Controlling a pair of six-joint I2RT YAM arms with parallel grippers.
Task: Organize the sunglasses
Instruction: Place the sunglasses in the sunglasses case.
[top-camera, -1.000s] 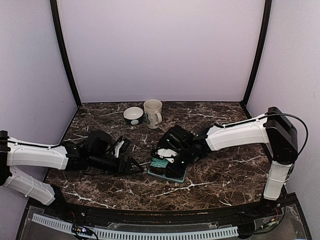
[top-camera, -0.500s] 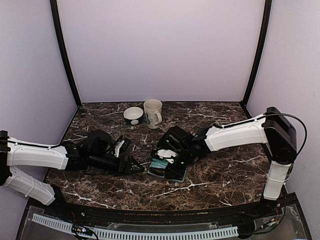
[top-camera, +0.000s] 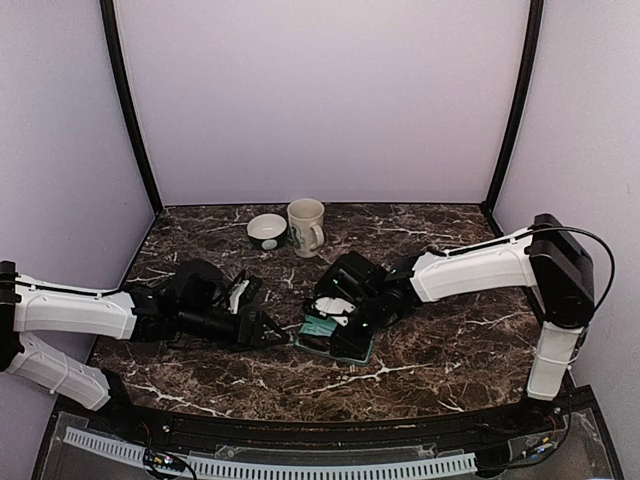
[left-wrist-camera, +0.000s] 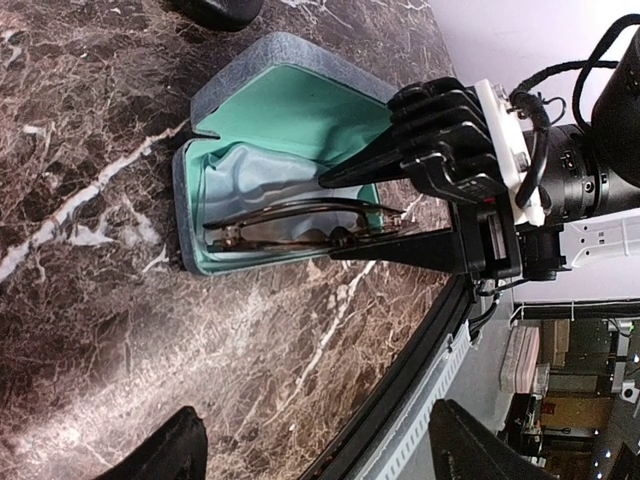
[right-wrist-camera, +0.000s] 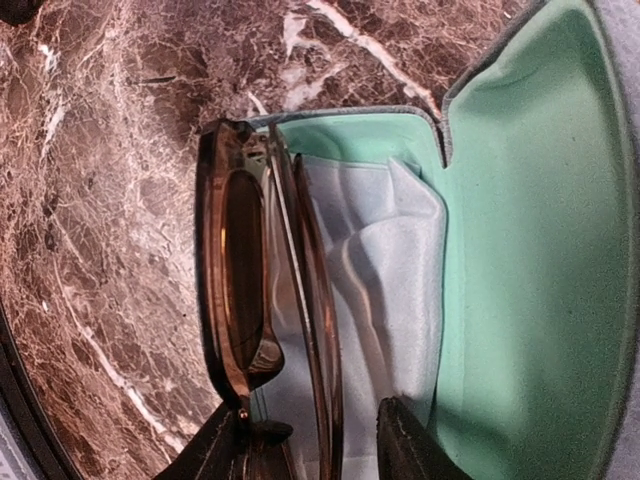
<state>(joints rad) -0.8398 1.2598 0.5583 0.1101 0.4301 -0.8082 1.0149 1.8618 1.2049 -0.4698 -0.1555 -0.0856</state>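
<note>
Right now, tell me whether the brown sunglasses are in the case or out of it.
In. The sunglasses lie folded on the pale cloth inside the open case, against its front wall.

Brown sunglasses (right-wrist-camera: 245, 262) folded in open green-lined case (right-wrist-camera: 520, 250), on pale cloth (right-wrist-camera: 372, 250)

**user1:** Can anyone read any text here? Maybe a brand on the mug (top-camera: 305, 227), the bowl (top-camera: 267, 231) or the open case (left-wrist-camera: 290, 110)?

**user2:** Nope, nothing legible. The mug and bowl are too small in the top view to tell. The case's green lining looks plain, and I can't make out any lettering on the sunglasses (right-wrist-camera: 240, 300).
</note>
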